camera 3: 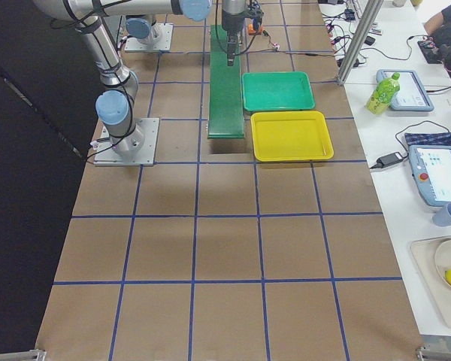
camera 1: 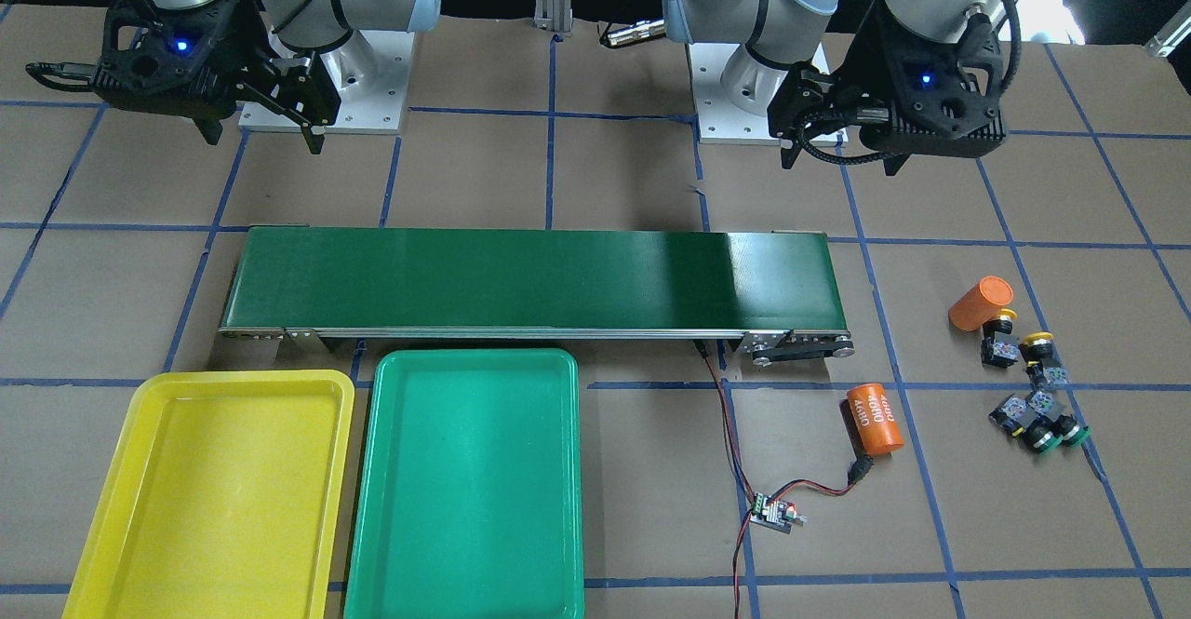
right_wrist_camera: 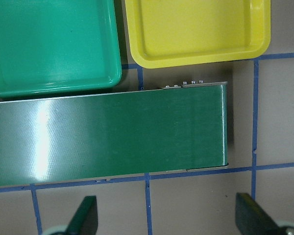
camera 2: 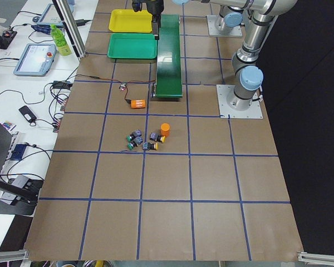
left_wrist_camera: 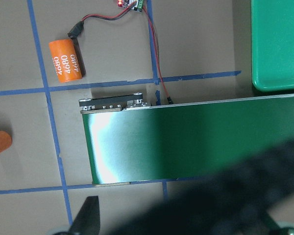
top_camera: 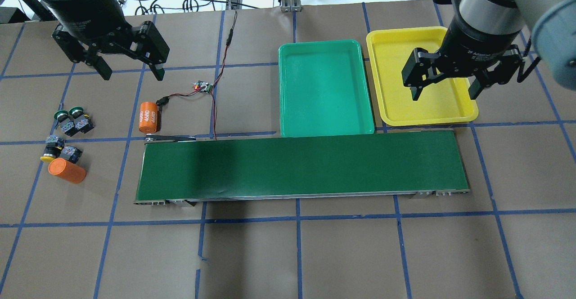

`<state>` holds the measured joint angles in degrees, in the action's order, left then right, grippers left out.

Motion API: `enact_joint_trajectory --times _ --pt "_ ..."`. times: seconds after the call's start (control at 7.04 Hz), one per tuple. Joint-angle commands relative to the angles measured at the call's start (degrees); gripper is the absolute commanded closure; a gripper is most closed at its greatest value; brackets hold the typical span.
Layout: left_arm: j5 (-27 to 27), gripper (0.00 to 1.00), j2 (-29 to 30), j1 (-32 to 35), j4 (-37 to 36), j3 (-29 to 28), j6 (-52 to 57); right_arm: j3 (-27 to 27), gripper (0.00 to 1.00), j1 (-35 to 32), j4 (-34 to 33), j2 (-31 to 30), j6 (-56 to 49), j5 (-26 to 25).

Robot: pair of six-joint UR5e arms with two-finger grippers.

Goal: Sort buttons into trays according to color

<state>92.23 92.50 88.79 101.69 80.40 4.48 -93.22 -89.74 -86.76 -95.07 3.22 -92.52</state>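
- My left gripper (top_camera: 131, 69) hangs high above the table with its fingers spread wide and nothing between them. My right gripper (top_camera: 444, 91) is spread and holds nothing either.
- Closest beneath my left fingers lies the end of the conveyor belt, and past it a wired orange cylinder (top_camera: 148, 117), with its lead running off to a small circuit board (top_camera: 202, 87). It is not mine to sort.
- Farther out, past my left fingers' outer side, are the green-capped buttons (top_camera: 74, 111), two of them lying on their sides and touching.
- Just beyond those lie the yellow-capped buttons (top_camera: 47, 157), also a close pair, with a plain orange cylinder (top_camera: 67, 171) just beside them.
- I judge these buttons to be light, rigid plastic. The round caps look smooth and likely to roll or slip, so the squarer dark body seems the better place to pinch, across its flat sides. With each pair packed so tightly, closing on one may nudge its neighbour.
- Beyond the conveyor belt from my right fingers sits the yellow tray (top_camera: 396, 78), and the green tray (top_camera: 324, 87) is just beside it, on the side toward my left fingers. Neither has a button in it.
- The conveyor belt (top_camera: 301, 166) stretches along the table beside the trays, which are well apart from the buttons.
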Motion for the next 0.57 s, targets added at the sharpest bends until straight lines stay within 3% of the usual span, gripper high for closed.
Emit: enact_joint_trajectory --times 0.0,0.14,0.43 --pt "0.68 0.00 -0.74 -0.72 0.00 0.98 -0.26 -0.04 0.00 0.00 0.09 -0.98 0.21 0.49" --pt "0.67 0.00 1.52 -2.21 -1.48 0.46 0.26 -0.12 0.00 0.00 0.09 -1.08 0.21 0.50" --pt "-1.87 0.00 12.47 -7.91 -14.89 1.34 -3.25 -0.12 0.00 0.00 0.18 -0.82 -0.31 0.23"
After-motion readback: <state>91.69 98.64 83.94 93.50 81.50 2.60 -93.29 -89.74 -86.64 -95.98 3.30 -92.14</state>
